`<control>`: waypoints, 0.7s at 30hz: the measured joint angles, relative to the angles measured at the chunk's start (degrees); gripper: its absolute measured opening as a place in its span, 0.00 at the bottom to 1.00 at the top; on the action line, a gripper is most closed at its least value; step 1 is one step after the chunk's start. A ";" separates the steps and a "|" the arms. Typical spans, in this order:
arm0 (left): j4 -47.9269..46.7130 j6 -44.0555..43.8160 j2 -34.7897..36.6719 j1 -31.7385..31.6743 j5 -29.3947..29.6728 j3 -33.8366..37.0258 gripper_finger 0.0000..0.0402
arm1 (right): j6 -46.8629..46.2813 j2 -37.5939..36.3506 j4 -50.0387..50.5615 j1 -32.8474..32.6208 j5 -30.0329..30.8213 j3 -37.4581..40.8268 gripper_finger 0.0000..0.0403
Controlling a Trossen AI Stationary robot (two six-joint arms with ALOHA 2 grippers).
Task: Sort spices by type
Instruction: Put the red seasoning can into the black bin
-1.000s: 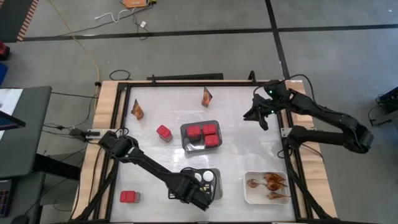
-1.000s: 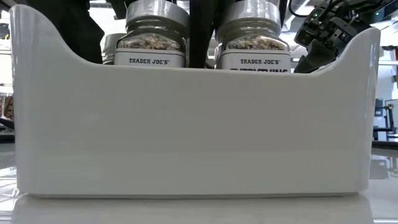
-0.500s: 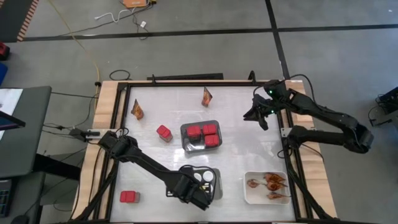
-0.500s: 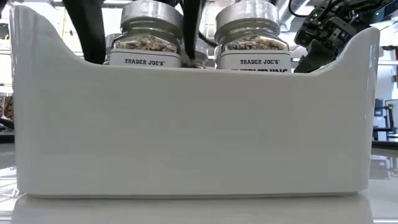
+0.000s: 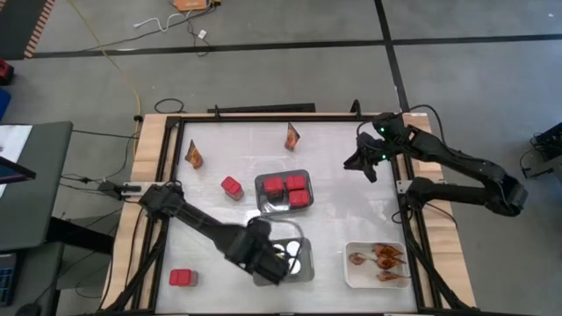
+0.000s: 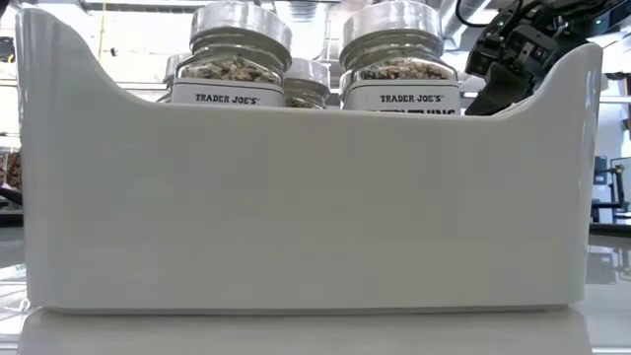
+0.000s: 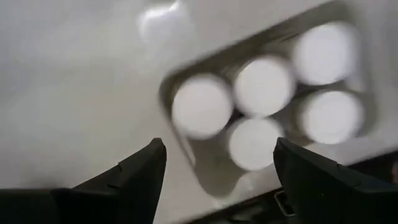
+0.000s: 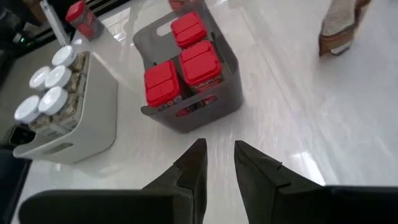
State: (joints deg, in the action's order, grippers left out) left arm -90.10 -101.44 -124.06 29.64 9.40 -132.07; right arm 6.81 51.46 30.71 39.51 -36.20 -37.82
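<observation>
Several clear jars with white lids (image 7: 264, 84) stand in a white tray (image 5: 306, 268) near the table's front edge; the low view shows them over the tray's near wall (image 6: 296, 197). My left gripper (image 7: 219, 143) hangs open above this tray (image 5: 268, 261), pointing down, with nothing between its fingers. Red containers (image 5: 284, 190) fill a grey tray in the middle. Two more red ones (image 5: 232, 187) (image 5: 183, 277) stand loose on the table. Two orange-brown packets (image 5: 194, 155) (image 5: 291, 136) stand at the far side. My right gripper (image 8: 217, 152) waits at the far right (image 5: 364, 162), its fingers a little apart and empty.
A white tray (image 5: 351, 268) at the front right holds orange-brown packets (image 5: 379, 256). Bare table lies between the trays and along the left side. A dark frame (image 5: 263, 111) runs around the table's edges.
My left gripper has risen straight out of the jar tray, where its fingers stood among the jars, and has rolled about its own axis. It has also shifted a little toward the table's left. The jars have stayed standing in the tray.
</observation>
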 joint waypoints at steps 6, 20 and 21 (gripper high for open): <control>0.11 29.00 4.05 -4.67 5.88 0.00 0.71 | -6.82 0.00 -1.21 -0.02 0.56 0.02 0.27; 5.28 71.60 5.91 -20.24 12.45 0.04 0.71 | -17.48 0.00 -1.42 -0.04 0.69 0.02 0.27; 7.18 73.97 5.89 -21.53 12.34 0.06 0.71 | -17.48 0.00 -1.47 -0.04 0.72 0.02 0.27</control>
State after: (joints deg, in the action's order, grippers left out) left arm -82.92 -27.47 -118.17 8.11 21.74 -132.01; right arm -10.67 51.46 29.24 39.47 -35.48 -37.80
